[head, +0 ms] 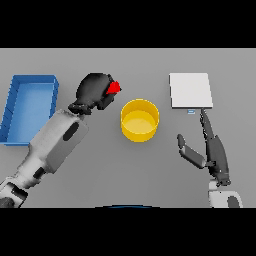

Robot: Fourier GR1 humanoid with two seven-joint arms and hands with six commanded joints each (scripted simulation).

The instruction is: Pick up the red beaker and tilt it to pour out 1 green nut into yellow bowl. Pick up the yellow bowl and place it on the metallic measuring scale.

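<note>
Left robot hand (pixel 94 91), its forearm reaching in diagonally from the bench's (pixel 100 170) near left corner, is curled round the red beaker (pixel 115 88), which it mostly hides; the beaker sits just beside the yellow bowl (pixel 140 120) at mid-bench. Right robot hand (pixel 210 145) is slack-fingered and empty, fingers extended toward the metallic measuring scale (pixel 190 90) near the far right edge, thumb spread aside. A blue tray (pixel 15 100) lies along the left edge.

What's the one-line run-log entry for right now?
phase: pour | left hand: fingers curled round red beaker, beside yellow bowl | nut: not visible | right hand: open, idle below scale | bowl: on table
</note>
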